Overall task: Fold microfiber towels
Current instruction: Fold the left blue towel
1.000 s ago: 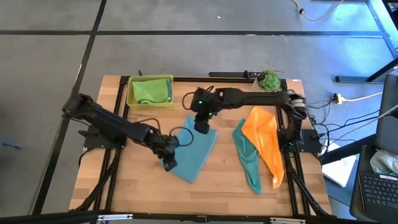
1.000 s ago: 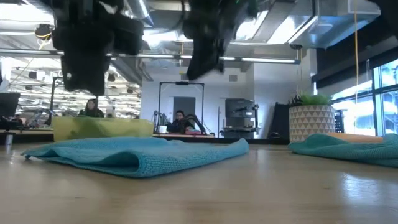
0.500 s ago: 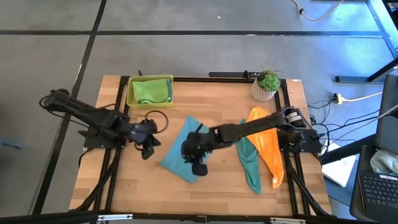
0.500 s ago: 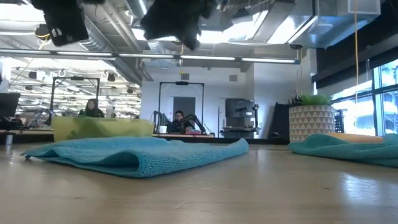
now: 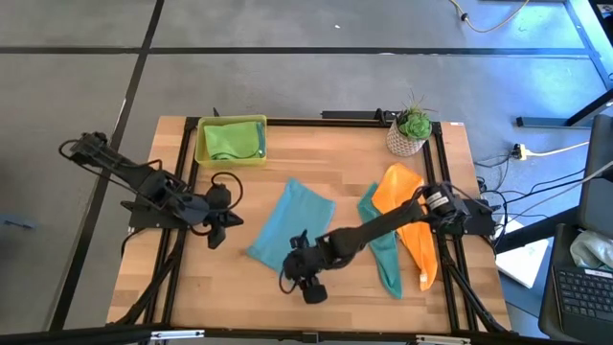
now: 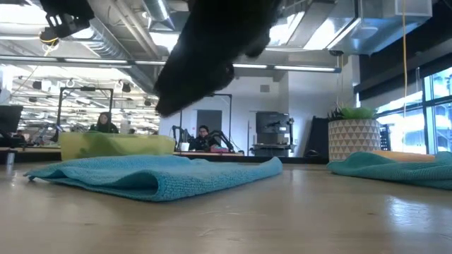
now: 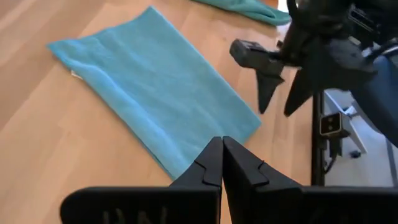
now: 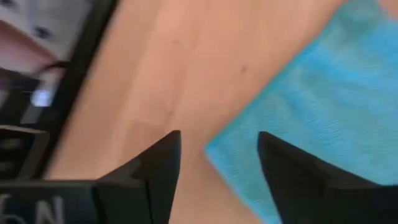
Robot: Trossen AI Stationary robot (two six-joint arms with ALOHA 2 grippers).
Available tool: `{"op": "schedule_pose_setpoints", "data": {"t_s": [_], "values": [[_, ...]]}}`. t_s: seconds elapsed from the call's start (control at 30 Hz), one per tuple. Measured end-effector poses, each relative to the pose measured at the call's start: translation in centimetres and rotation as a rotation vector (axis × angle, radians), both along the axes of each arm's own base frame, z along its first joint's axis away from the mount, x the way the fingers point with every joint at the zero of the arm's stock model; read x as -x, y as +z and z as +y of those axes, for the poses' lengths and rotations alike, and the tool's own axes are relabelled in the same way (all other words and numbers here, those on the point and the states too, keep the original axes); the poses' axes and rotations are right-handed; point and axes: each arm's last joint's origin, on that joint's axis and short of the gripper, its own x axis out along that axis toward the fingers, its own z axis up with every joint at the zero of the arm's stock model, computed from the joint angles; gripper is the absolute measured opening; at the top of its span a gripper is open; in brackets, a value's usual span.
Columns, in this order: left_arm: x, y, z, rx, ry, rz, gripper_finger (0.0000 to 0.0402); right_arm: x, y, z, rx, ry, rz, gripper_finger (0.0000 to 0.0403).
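My right gripper hangs over the near corner of the folded blue towel, fingers spread wide, holding nothing. My left gripper waits at the table's left, fingers pressed together, empty. Right of the blue towel lie the teal towel and orange towel. Farther back, the tray holds what looks like a green towel.

The right arm reaches low across toward the near middle, its tool angled downward with fingers spread apart, seemingly holding nothing. The left arm is drawn back at the left side, its tool with fingers pressed together.
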Motion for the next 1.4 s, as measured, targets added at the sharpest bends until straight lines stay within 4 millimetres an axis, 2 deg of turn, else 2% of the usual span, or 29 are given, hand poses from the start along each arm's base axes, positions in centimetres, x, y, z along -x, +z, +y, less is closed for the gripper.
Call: {"op": "schedule_pose_setpoints", "data": {"t_s": [0.13,0.33,0.43,0.6,0.77,0.9,1.07,1.2,1.4], "values": [[0.1,0.1,-0.1,-0.019,0.047,-0.023,0.0001,-0.1,-0.4,1.3,0.135,0.055,-0.096,0.0235],[0.0,0.1,-0.1,-0.007,0.074,-0.036,0.0001,0.1,-3.9,2.7,0.250,0.183,-0.063,0.0223],[0.0,0.1,-0.2,0.000,0.070,-0.035,0.0001,0.1,-5.1,2.7,0.275,0.180,-0.028,0.0213],[0.0,0.2,-0.2,0.015,0.080,-0.039,0.0002,0.2,-5.5,2.5,0.300,0.161,-0.002,0.0196],[0.0,0.2,-0.2,0.016,0.082,-0.039,0.0001,0.4,-5.7,2.5,0.283,0.140,0.015,0.0161],[0.0,0.2,-0.2,0.014,0.085,-0.040,0.0001,0.4,-5.7,2.6,0.264,0.131,0.018,0.0104],[0.0,0.2,-0.2,0.016,0.083,-0.039,0.0002,0.1,-4.9,2.5,0.261,0.093,0.057,0.0015],[0.0,0.2,-0.2,0.014,0.051,-0.032,0.0001,-0.7,-2.6,2.2,0.254,0.053,0.075,0.0018],[-0.1,0.3,-0.6,-0.030,-0.142,-0.035,0.0013,-1.7,2.1,1.9,0.260,0.033,0.064,0.0007]]}}
